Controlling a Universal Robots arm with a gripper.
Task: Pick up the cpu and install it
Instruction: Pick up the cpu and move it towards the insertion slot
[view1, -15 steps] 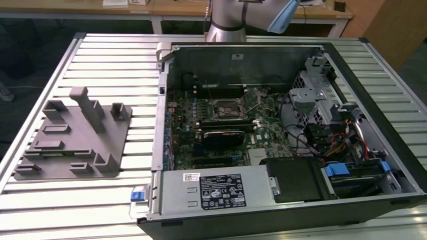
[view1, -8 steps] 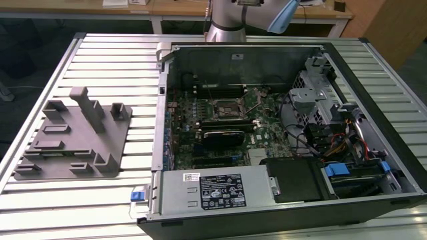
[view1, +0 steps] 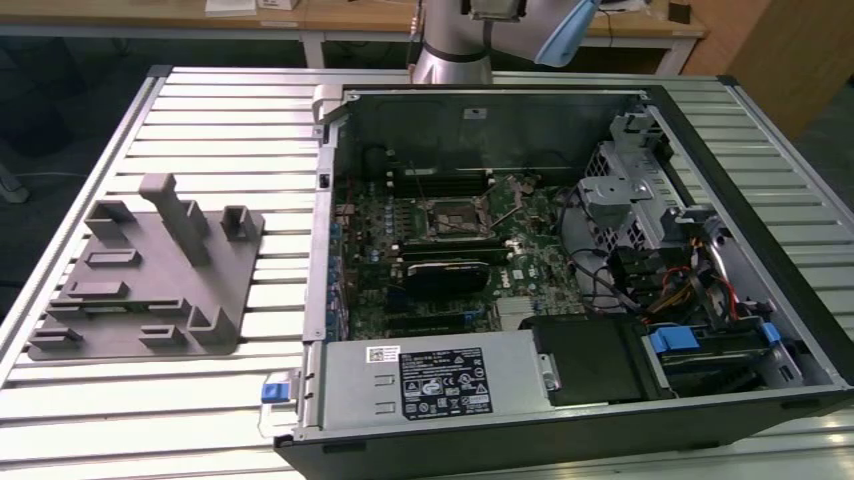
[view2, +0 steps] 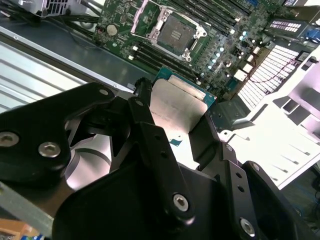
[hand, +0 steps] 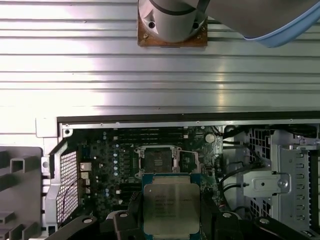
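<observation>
The cpu, a flat square chip with a silvery metal top and a green rim, hangs above the open computer case, and my gripper is shut on it. Black fingers press on two opposite edges of the cpu in both wrist views. The chip is held level, well above the motherboard. Below it lies the motherboard's open socket, a dark square in a metal frame, also seen as the socket and the socket in the middle of the board.
The case lies open on a slatted metal table. A grey fixture plate with upright blocks sits at the exterior view's left. Drive cages and cables crowd the right side; the power supply fills the near edge. The arm's base stands behind the case.
</observation>
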